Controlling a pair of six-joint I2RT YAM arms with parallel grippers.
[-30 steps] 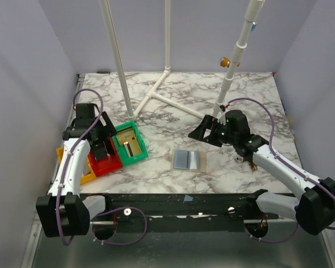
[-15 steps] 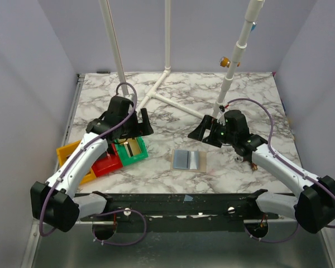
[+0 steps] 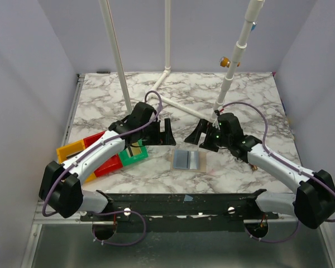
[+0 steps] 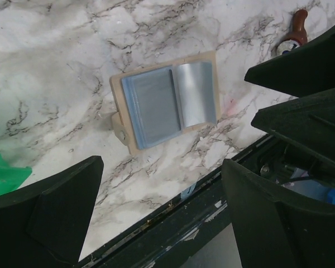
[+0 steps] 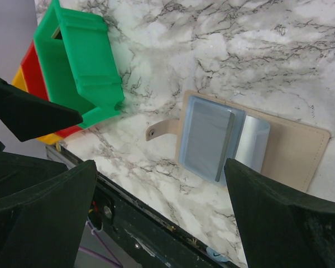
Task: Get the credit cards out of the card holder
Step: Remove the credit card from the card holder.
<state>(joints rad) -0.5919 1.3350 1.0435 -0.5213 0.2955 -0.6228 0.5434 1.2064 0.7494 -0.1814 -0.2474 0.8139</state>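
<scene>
The card holder (image 3: 188,161) lies open and flat on the marble table, beige-tan with pale blue-grey plastic sleeves. It also shows in the left wrist view (image 4: 166,100) and the right wrist view (image 5: 243,139), its strap tab pointing left. No loose credit cards show; any cards are hidden in the sleeves. My left gripper (image 3: 166,133) is open and empty, hovering just behind the holder's left side. My right gripper (image 3: 200,134) is open and empty, hovering just behind the holder's right side. The two grippers face each other.
Green (image 3: 133,151), red (image 3: 103,162) and yellow (image 3: 72,151) open bins sit left of the holder, partly under my left arm; the green bin holds something gold. A white pipe frame (image 3: 167,84) stands at the back. The black front rail (image 3: 184,201) runs along the near edge.
My left arm has swung right from over the bins to just behind the holder. My right gripper has lowered a little toward it. The holder has not moved.
</scene>
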